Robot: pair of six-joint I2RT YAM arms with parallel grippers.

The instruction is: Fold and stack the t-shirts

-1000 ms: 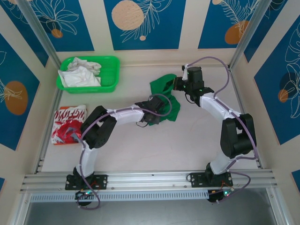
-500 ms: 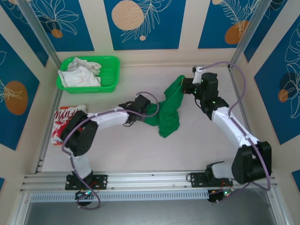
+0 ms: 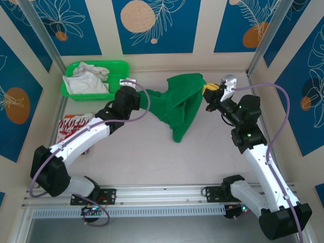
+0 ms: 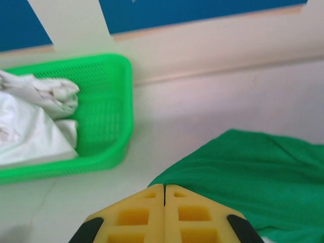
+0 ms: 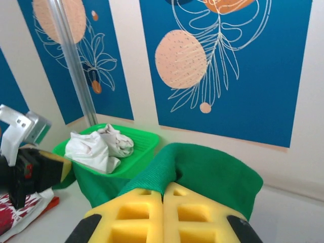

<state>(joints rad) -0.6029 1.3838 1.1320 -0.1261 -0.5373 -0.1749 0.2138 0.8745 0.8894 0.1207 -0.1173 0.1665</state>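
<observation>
"What's the left gripper (image 3: 137,100) got?"

"Its pads are pressed tight together on one edge of the green t-shirt (image 3: 179,104). The right gripper (image 3: 209,89) is pinched the same way on the other edge, with cloth bunched over its tips. The shirt hangs spread between them, one fold drooping lower."

"And the red t-shirt (image 3: 74,127)?"

"It's on the table (image 3: 152,157), off to the left gripper's left and nearer the arm bases. The green basket (image 4: 112,96) with white cloth (image 4: 30,131) sits just ahead-left of those fingers."
</observation>
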